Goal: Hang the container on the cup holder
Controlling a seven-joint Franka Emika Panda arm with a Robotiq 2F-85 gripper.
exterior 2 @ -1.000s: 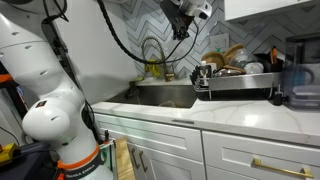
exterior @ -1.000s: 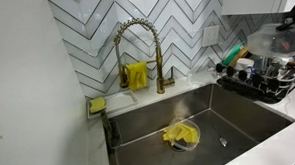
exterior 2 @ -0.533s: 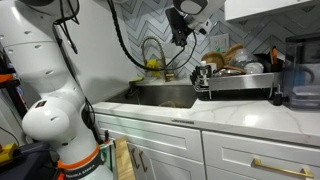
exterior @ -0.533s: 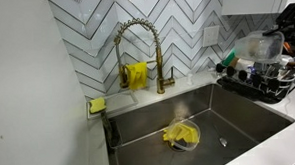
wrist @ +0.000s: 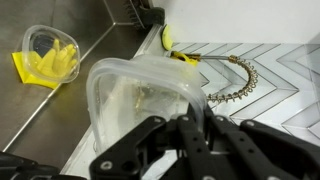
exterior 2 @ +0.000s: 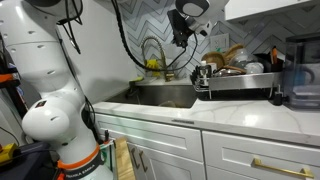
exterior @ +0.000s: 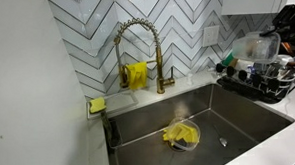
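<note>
Holding the container by its rim, gripper jaws clenched on it, up in the air near the rack at right. Keep it level, go slow, line rim w/ a peg; can't tell which is the cup holder. Farther: sink, faucet; steer clear.

White chevron-tile backsplash behind a steel sink, pale countertop and white cabinets below

Clear, colourless, rectangular plastic container, see-through, clamped at its rim, tilted. In an exterior view, held aloft just above the dish rack.
</note>
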